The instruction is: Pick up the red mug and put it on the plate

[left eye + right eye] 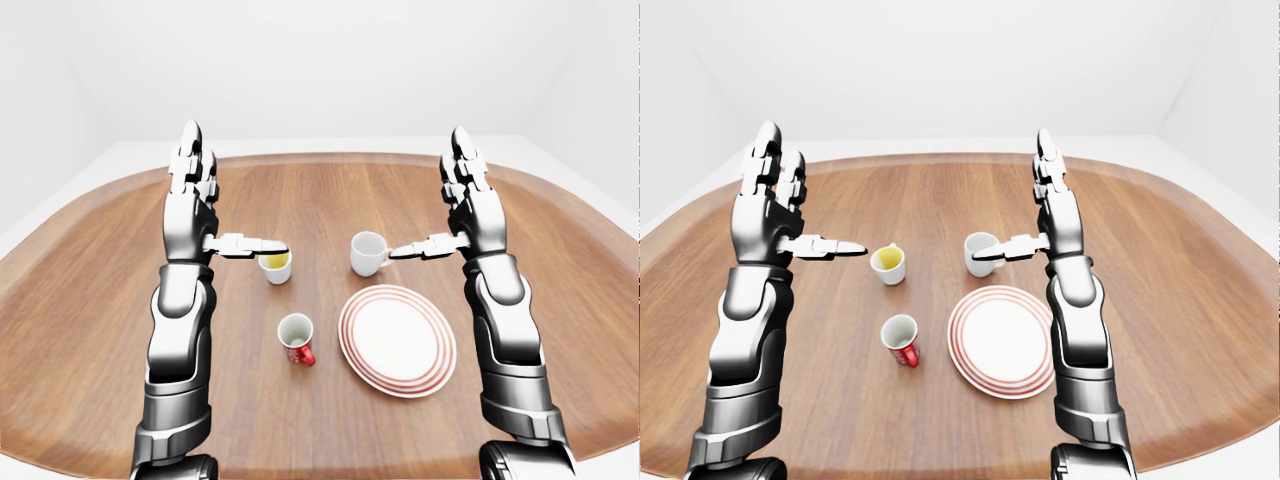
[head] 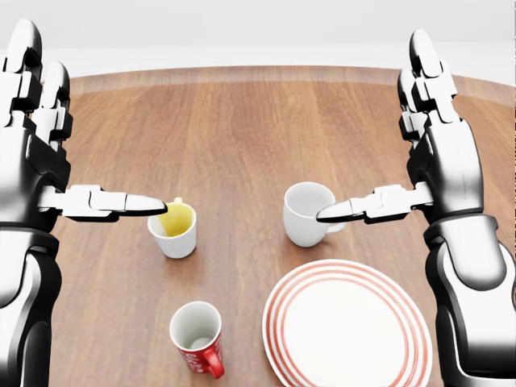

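On the wooden table [image 1: 100, 300] in your left-eye view, the red mug [image 1: 296, 337] stands upright just left of the red-striped plate [image 1: 397, 338], apart from it. Your left hand [image 1: 192, 205] and right hand [image 1: 468, 205] are raised above the table with fingers spread straight and thumbs pointing inward, holding nothing. Above the red mug sit a small white cup with yellow inside [image 1: 276, 266] and a white mug [image 1: 366, 253].

In your head view, the red mug sits at the bottom edge, left of centre, its opening facing up and its handle at lower right. The plate fills the bottom right, partly cut off. Your left thumb tip overlaps the yellow-filled cup's rim; your right thumb crosses the white mug.

In your right-eye view, both hands hover well above the red mug, neither touching it.
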